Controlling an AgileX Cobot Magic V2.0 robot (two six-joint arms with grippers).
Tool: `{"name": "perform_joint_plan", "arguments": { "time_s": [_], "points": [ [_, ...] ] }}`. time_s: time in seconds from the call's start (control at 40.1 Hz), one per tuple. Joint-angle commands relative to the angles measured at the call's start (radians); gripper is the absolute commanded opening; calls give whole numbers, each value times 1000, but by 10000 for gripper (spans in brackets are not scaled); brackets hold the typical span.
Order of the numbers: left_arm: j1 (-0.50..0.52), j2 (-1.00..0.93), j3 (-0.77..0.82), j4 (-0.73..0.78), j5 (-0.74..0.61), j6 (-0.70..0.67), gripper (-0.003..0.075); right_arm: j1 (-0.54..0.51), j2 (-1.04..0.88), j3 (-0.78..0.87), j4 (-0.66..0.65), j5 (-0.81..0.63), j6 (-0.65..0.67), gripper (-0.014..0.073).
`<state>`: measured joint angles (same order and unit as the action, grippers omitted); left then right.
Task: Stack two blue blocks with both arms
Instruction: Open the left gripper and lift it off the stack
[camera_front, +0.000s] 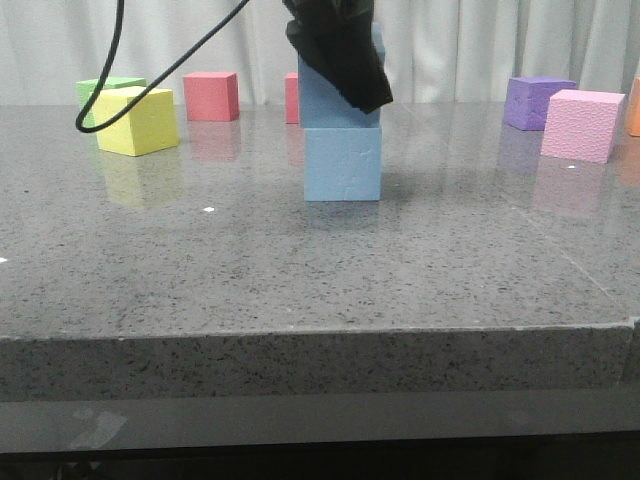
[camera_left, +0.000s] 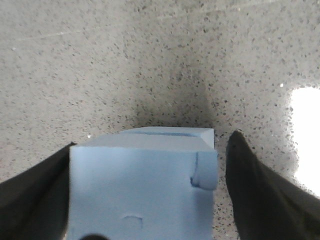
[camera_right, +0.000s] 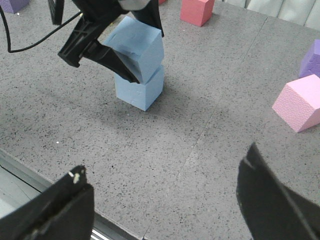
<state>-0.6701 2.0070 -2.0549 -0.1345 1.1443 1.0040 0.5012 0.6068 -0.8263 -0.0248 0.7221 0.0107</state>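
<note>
Two light blue blocks stand stacked mid-table. The lower blue block (camera_front: 342, 162) rests on the table. The upper blue block (camera_front: 318, 100) sits on it, turned a little askew. Both show in the right wrist view, upper (camera_right: 142, 42) and lower (camera_right: 142, 92). My left gripper (camera_front: 340, 45) reaches down around the upper block (camera_left: 140, 195). In the left wrist view (camera_left: 152, 140) one finger touches the block and the other stands apart from it with a gap. My right gripper (camera_right: 165, 160) is open and empty, above the table's near edge; it is out of the front view.
A yellow cube (camera_front: 138, 120), a green cube (camera_front: 105, 88) and a red cube (camera_front: 211, 96) stand at the back left. A purple cube (camera_front: 538, 102) and a pink cube (camera_front: 582, 125) stand at the back right. The table's front edge (camera_front: 320, 335) is near.
</note>
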Motion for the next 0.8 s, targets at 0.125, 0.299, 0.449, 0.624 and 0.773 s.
{"name": "perform_joint_plan", "arguments": {
  "time_s": [0.125, 0.299, 0.449, 0.624, 0.773],
  "points": [
    [33, -103, -41, -80, -31, -20, 561, -6, 1, -24, -11, -70, -11, 593],
    [62, -141, -41, -83, -26, -126, 555, -6, 1, -24, -11, -70, -11, 593],
    [77, -185, -41, -85, -1, -352, 555, -6, 1, -24, -11, -70, -11, 593],
    [103, -241, -39, -99, 54, -690, 554, -6, 1, -24, -11, -71, -11, 593],
    [119, -326, 22, -151, 64, -764, 545, -6, 1, -24, -11, -71, -11, 593]
  ]
}}
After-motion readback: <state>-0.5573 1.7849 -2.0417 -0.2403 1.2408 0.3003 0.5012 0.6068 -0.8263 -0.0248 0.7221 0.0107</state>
